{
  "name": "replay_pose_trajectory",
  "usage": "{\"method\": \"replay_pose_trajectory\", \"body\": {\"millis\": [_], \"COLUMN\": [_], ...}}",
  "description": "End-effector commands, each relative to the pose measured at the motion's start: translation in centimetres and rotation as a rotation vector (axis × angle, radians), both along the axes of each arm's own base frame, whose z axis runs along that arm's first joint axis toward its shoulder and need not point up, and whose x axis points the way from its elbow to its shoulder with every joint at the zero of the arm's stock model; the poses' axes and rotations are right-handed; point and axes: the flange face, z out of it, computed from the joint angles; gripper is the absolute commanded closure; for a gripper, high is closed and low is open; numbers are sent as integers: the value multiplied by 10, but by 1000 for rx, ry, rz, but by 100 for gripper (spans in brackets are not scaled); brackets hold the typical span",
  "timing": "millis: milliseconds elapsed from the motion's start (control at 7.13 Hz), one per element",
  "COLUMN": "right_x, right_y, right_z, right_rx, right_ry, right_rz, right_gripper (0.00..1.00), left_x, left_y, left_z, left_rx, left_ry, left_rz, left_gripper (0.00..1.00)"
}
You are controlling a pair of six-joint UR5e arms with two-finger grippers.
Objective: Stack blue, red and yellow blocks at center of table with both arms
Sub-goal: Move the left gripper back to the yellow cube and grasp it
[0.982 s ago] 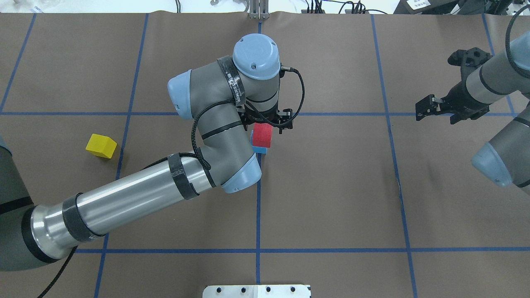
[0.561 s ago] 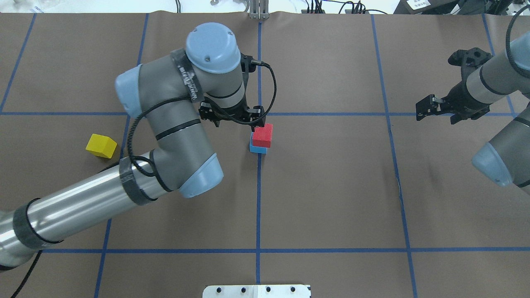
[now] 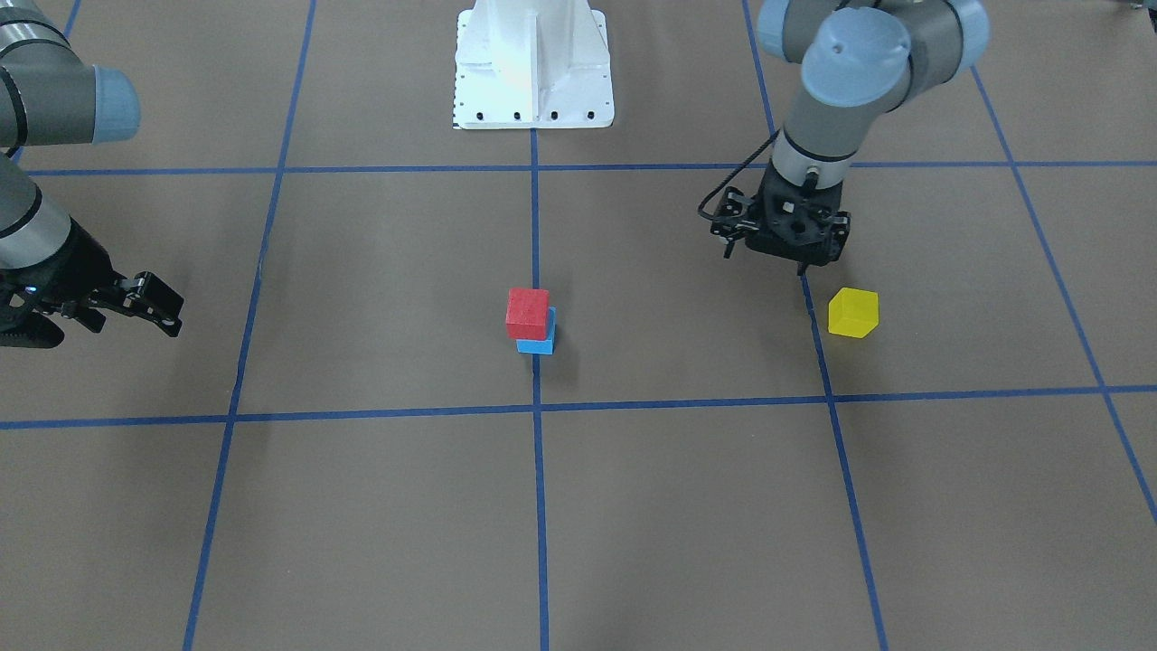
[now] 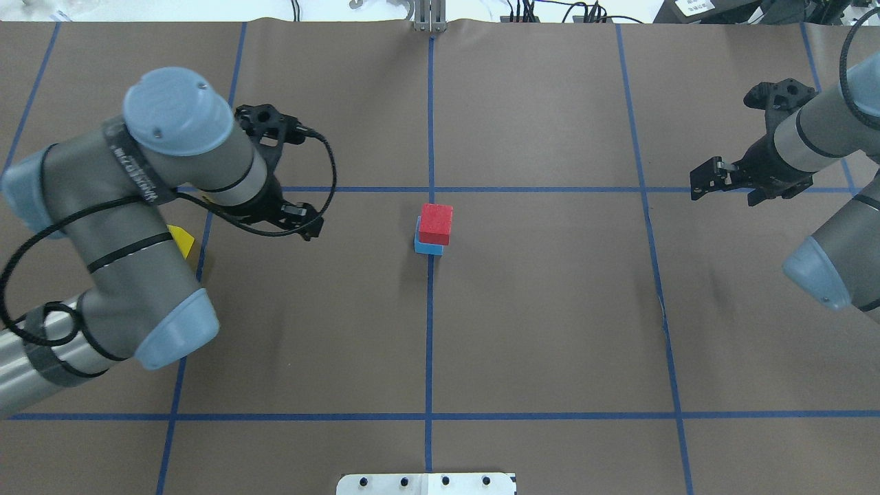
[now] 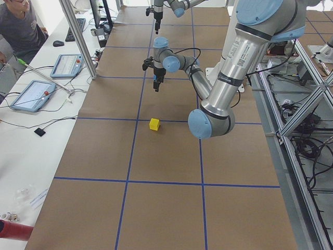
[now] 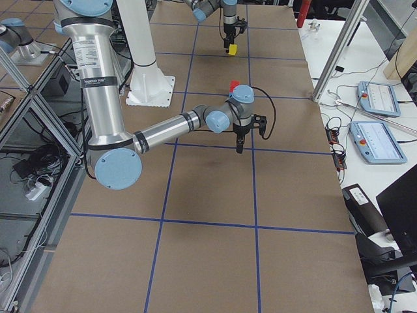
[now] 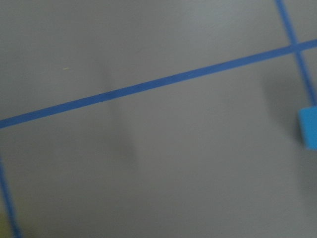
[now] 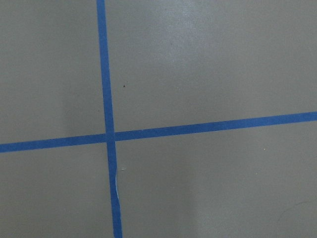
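Note:
A red block point(image 4: 436, 223) sits on a blue block point(image 4: 427, 247) at the table's center, seen also in the front view as red point(image 3: 528, 313) over blue point(image 3: 537, 345). The yellow block point(image 3: 852, 313) lies alone on the robot's left side; in the overhead view only a sliver of it point(image 4: 182, 240) shows behind the left arm. My left gripper point(image 3: 766, 259) is open and empty, pointing down beside the yellow block, toward the table's center. My right gripper point(image 4: 725, 192) is open and empty, far out on the right side. The blue block's edge point(image 7: 309, 128) shows in the left wrist view.
Brown paper with a grid of blue tape lines point(image 4: 429, 330) covers the table. The robot's white base plate point(image 3: 533, 63) is at the near edge. Tablets point(image 5: 34, 95) and an operator are beyond the far side.
My left gripper has left the red block resting on the blue block and swung left across the table to beside the yellow block. The right arm has not moved.

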Motion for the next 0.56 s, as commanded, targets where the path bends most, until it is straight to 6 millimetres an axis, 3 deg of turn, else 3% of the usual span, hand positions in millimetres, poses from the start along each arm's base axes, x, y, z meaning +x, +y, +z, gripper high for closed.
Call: {"method": "replay_pose_trajectory", "body": {"millis": [0,421], "right_x": [-1,0], "right_y": [0,0], "right_z": [-1,0], "right_rx": [2,0], "right_ry": [-2,-1], "right_rz": [-1,2], "right_gripper": [0,0], "left_x": [-47,-34], "left_y": [1,-18], "left_z": [93,122], "left_rx": [47,13], "left_ry": [-1,-33], "left_rz": [7,0], "left_gripper": [1,1]}}
